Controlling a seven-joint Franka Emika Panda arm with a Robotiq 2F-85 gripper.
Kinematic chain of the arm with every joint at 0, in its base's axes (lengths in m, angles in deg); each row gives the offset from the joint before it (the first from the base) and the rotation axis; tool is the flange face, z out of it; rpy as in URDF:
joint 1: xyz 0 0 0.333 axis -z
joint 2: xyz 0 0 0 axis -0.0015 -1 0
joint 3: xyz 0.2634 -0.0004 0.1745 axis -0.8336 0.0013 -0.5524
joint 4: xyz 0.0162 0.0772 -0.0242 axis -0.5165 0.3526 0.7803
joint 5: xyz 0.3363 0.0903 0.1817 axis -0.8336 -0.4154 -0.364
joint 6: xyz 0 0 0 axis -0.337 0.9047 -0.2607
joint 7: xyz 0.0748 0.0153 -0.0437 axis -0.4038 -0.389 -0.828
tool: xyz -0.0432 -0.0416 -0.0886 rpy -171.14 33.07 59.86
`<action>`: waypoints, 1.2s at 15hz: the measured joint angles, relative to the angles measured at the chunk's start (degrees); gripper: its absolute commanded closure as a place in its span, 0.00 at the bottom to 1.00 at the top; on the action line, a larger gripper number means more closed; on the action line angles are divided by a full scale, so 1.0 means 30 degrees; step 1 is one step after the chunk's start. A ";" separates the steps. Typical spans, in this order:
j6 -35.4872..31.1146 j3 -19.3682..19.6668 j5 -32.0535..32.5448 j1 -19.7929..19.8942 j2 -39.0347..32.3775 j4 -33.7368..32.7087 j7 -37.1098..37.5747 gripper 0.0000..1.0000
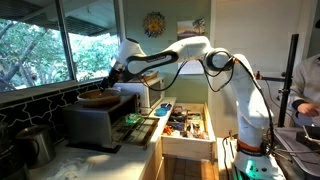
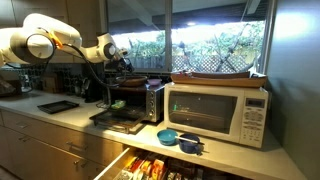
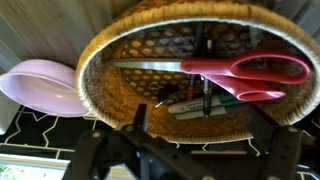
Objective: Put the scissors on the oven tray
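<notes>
The red-handled scissors (image 3: 235, 70) lie flat in a round woven basket (image 3: 100, 60), on top of several markers (image 3: 205, 100). The basket (image 1: 98, 98) sits on top of the small silver toaster oven (image 1: 92, 125), and shows in both exterior views (image 2: 125, 80). My gripper (image 3: 200, 125) is open and empty, its two fingers hanging just above the near rim of the basket, apart from the scissors. It shows over the basket in both exterior views (image 1: 112, 80) (image 2: 112, 68). A flat dark oven tray (image 2: 58, 106) lies on the counter beside the oven.
A pink bowl (image 3: 40, 88) sits next to the basket. The oven's door (image 2: 118, 120) hangs open in front. A white microwave (image 2: 215, 112) stands beside the oven, with blue bowls (image 2: 178, 139) before it. A drawer full of items (image 1: 185, 125) is pulled out below. Windows are behind.
</notes>
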 measured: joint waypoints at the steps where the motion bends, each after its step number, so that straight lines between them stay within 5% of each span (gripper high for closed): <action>1: 0.0005 0.0137 0.0002 0.0004 -0.0160 0.0005 -0.0428 0.00; 8: 0.0001 -0.0017 -0.2152 0.0266 -0.1436 -0.0591 -0.4304 0.02; 9: 0.0001 -0.0118 -0.2543 0.0278 -0.1570 -0.0769 -0.4826 0.18; 10: 0.0001 -0.0229 -0.2956 0.0284 -0.1719 -0.0944 -0.5263 0.17; 12: 0.0001 -0.0413 -0.3619 0.0288 -0.2024 -0.1347 -0.5820 0.33; 13: 0.0002 -0.0496 -0.3902 0.0290 -0.2138 -0.1517 -0.5992 0.33; 16: 0.0477 -0.0703 -0.4508 0.0312 -0.2265 -0.1970 -0.6268 0.07; 18: 0.0708 -0.1179 -0.5456 0.0575 -0.2263 -0.2221 -0.6922 0.00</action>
